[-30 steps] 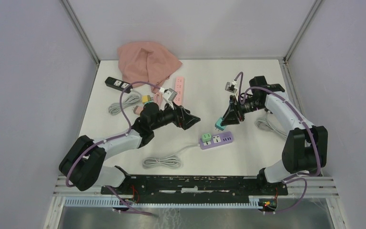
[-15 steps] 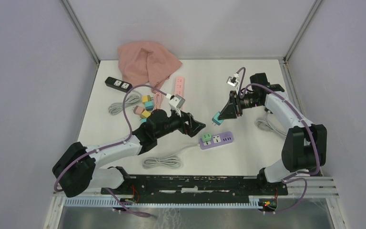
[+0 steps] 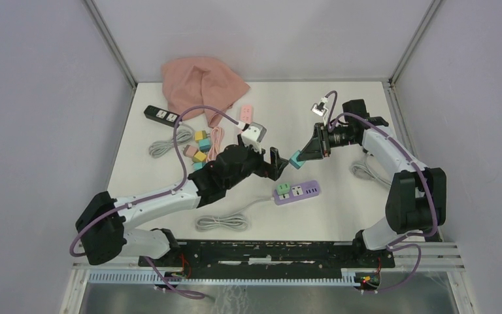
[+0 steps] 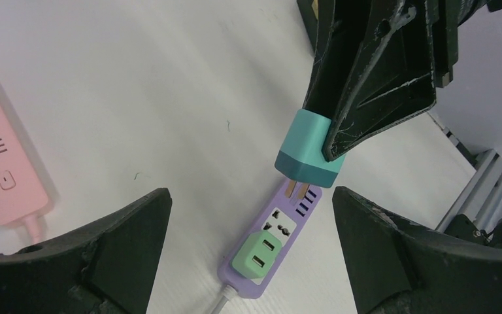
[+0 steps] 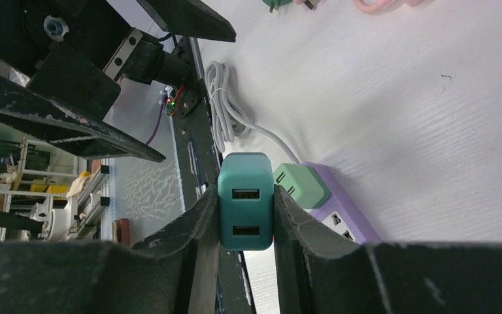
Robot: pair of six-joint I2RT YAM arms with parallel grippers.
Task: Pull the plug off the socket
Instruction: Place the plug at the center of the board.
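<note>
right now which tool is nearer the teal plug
Right. The right tool is shut on the teal plug, holding it above the purple strip with its prongs out. The left tool is open, close beside the plug on its left in the top view, not touching.

Pink cloth [image 3: 202,88]: crumpled, well beyond the left gripper [image 3: 279,163].
Black power strip [image 3: 162,116]: far to its left.
Pink power strip [image 3: 246,116]: beyond it, nearer.
Coloured plugs [image 3: 199,147]: clustered to its left.
</note>
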